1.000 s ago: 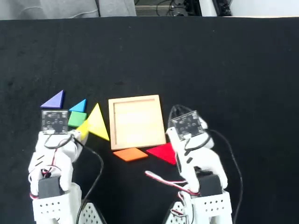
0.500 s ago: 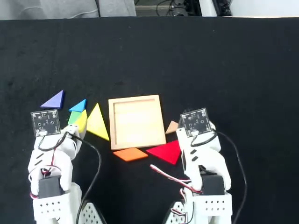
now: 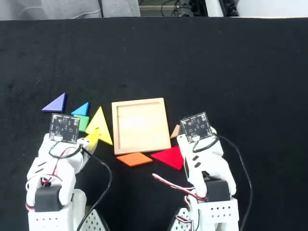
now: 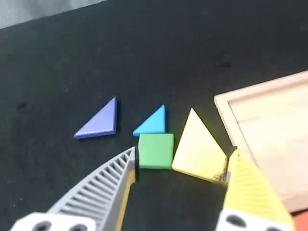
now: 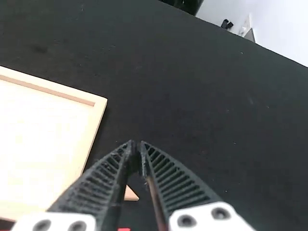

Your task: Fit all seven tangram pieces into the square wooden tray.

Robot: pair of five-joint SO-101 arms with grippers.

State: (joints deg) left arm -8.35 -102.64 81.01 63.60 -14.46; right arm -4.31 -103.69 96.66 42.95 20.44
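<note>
The purple triangle (image 3: 55, 103), blue triangle (image 3: 82, 109) and green square (image 3: 81, 123) lie loose at the left. The left gripper (image 4: 184, 159) hangs there with fingers spread wide above the square and the yellow triangle (image 3: 100, 126), probably to take one. The wooden tray (image 3: 140, 126) holds nothing. An orange piece (image 3: 134, 158) and red triangle (image 3: 169, 157) lie along its near edge. The right gripper (image 5: 136, 144), fingers pressed together on nothing, hovers over a tan piece (image 3: 176, 131) beside the tray. Beyond the black tabletop (image 3: 216, 62) are grey fabric (image 3: 62, 8) and cables (image 3: 178, 7).
</note>
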